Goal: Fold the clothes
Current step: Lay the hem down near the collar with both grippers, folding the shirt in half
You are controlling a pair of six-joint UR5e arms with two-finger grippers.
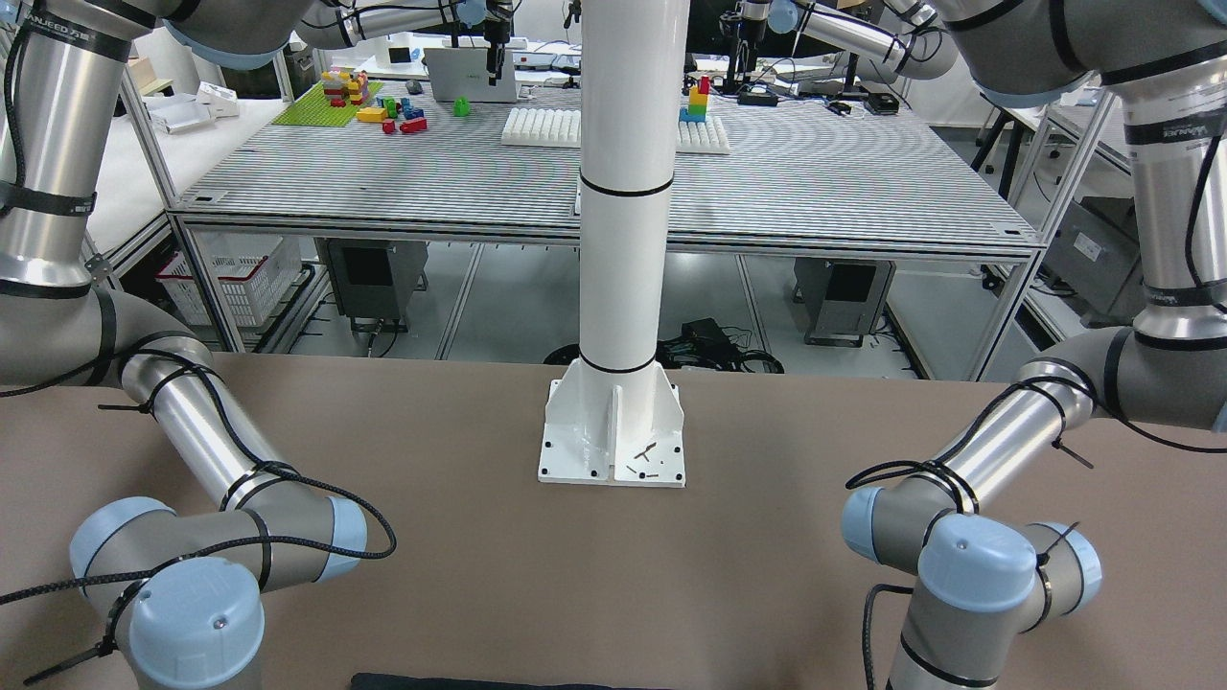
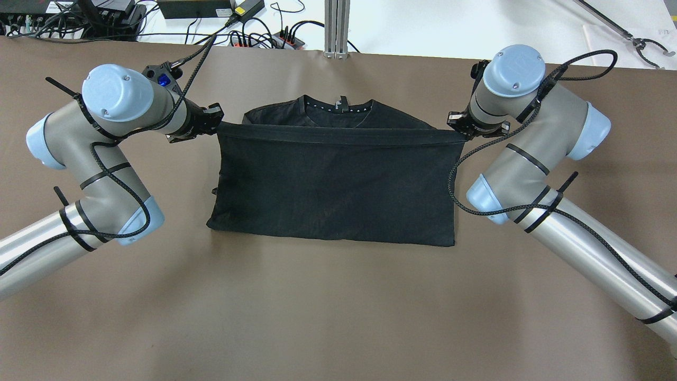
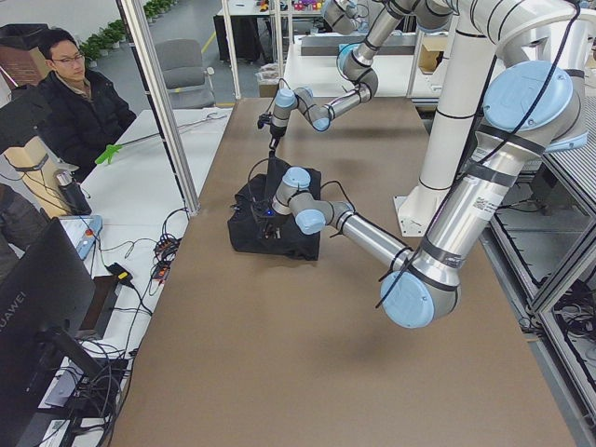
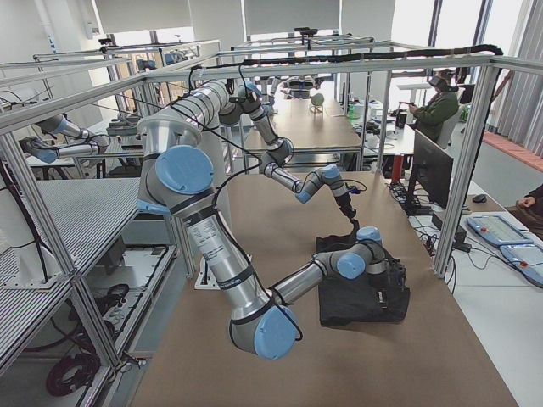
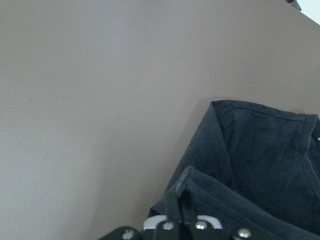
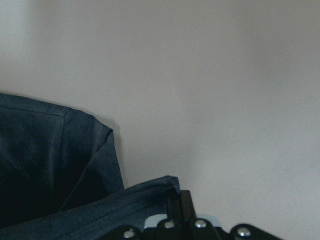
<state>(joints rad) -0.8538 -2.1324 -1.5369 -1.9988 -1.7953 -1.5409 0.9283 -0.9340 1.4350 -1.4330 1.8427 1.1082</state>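
Note:
The clothes (image 2: 333,185) are a black T-shirt lying on the brown table (image 2: 338,307), its collar toward the far edge. The lower part is folded up, with its hem stretched taut in a straight line just below the collar. My left gripper (image 2: 216,124) is shut on the hem's left corner and my right gripper (image 2: 459,129) is shut on the right corner. In the left wrist view, the fingers (image 5: 176,200) pinch a fold of dark cloth (image 5: 260,150). The right wrist view shows the same, with the fingers (image 6: 186,202) on the cloth edge (image 6: 50,150).
The white pole's base plate (image 1: 613,441) is bolted to the table on the robot's side. Cables and power strips (image 2: 264,37) lie beyond the far edge. A seated person (image 3: 74,93) and a monitor (image 3: 37,307) are beside the table.

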